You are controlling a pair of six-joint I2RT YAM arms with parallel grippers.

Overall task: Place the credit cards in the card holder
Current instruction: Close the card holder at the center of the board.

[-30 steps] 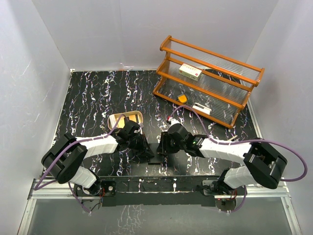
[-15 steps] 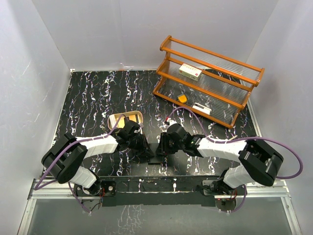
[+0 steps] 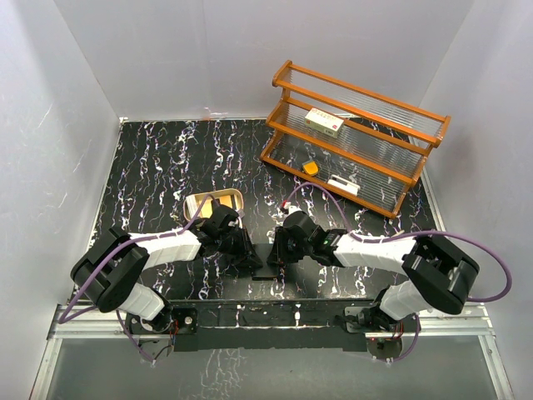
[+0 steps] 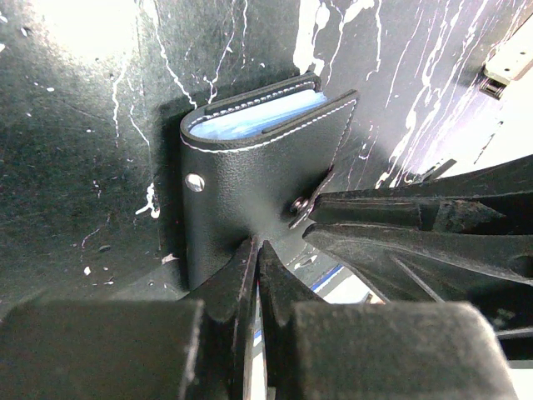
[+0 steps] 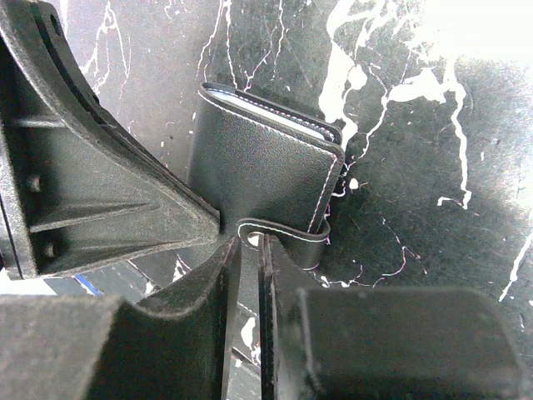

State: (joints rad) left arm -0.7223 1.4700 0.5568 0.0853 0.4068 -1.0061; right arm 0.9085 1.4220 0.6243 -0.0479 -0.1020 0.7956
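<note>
The card holder point(image 4: 250, 179), a black bifold wallet with a pale blue inside, stands folded on its edge on the black marbled table, between both grippers point(image 3: 265, 268). My left gripper point(image 4: 256, 250) is shut on the wallet's near edge. My right gripper point(image 5: 247, 250) is closing on the wallet's snap strap point(image 5: 287, 232), which loops off the wallet point(image 5: 258, 167). In the top view the left gripper point(image 3: 250, 254) and the right gripper point(image 3: 276, 252) meet tip to tip. A pale flat piece with a blue stripe point(image 4: 346, 287) lies under the grippers; I cannot tell whether it is a card.
A tan oval tray point(image 3: 198, 201) with something tan inside sits just behind the left gripper. A wooden rack point(image 3: 416, 146) at the back right holds a white-and-red box point(image 3: 325, 122), an orange thing point(image 3: 311, 167) and a white thing point(image 3: 343, 185). A small white stick point(image 4: 508, 67) lies nearby.
The right arm's forearm has shifted slightly left toward the wallet. Both grippers stay at the wallet; the left arm has not visibly moved.
</note>
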